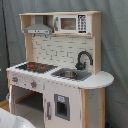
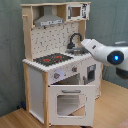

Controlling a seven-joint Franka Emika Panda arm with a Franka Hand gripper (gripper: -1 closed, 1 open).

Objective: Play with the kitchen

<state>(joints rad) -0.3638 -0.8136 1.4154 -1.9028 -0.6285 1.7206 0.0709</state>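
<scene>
The kitchen (image 2: 60, 65), a white and light-wood toy unit, is seen in both exterior views, standing on a wooden floor (image 2: 15, 120) before a grey curtain (image 1: 115, 45). In the second exterior view, going left to right, the grey hood (image 2: 48, 20) is set at the top, the black-red hob (image 2: 51, 59) lies on the surface below it, and the oven door (image 2: 71, 102) is seen tilted open at the front. The black faucet (image 2: 75, 39) and the microwave (image 2: 77, 11) are found further right. The white arm (image 2: 102, 51) reaches in from the second exterior view's right toward the sink side. The gripper cannot be made out, so its opening cannot be told.
</scene>
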